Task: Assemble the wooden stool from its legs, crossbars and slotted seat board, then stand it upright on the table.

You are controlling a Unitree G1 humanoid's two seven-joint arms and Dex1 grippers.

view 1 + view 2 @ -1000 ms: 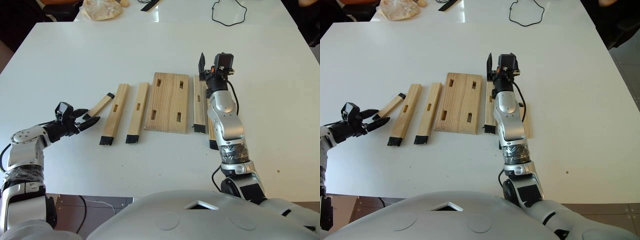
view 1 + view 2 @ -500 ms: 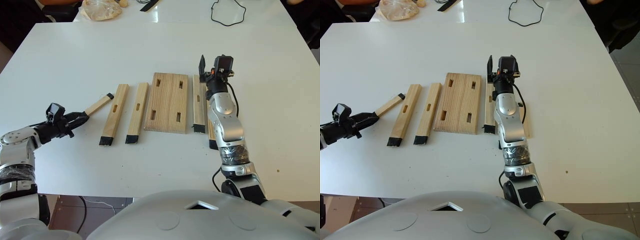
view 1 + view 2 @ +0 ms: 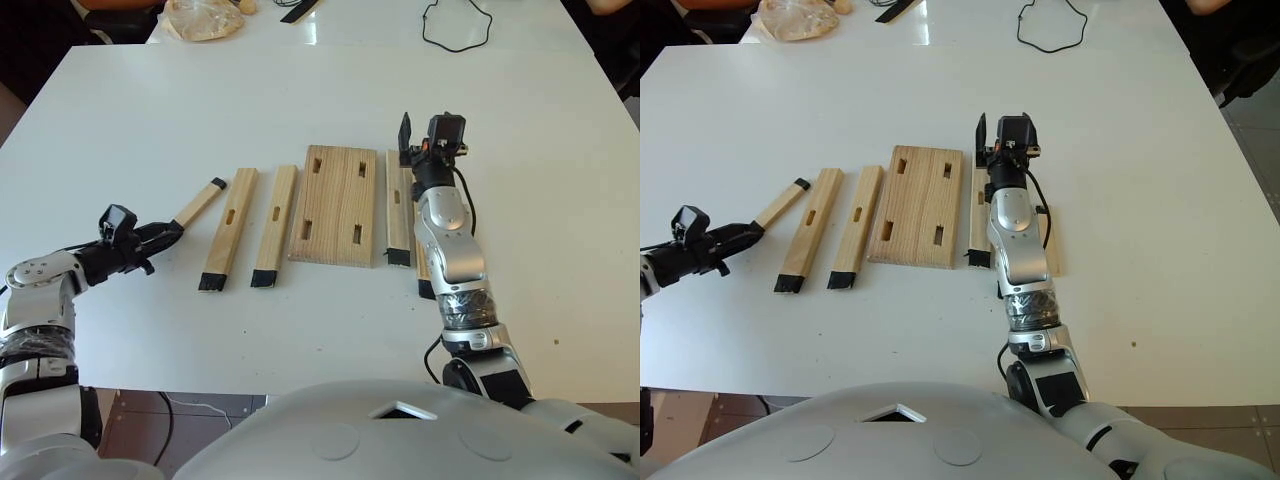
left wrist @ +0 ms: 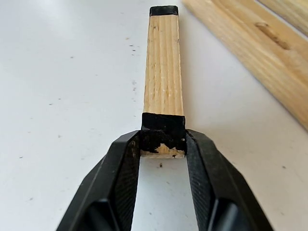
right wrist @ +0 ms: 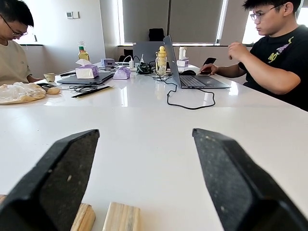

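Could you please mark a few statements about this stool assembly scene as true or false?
1. The left end effector grips the black-tipped end of the short crossbar. True.
2. The right end effector is shut on a leg. False: its fingers are wide apart and hold nothing.
3. The seat board lies flat on the table with four slots showing. True.
4. The stool already stands assembled. False: the wooden parts lie apart, flat on the table.
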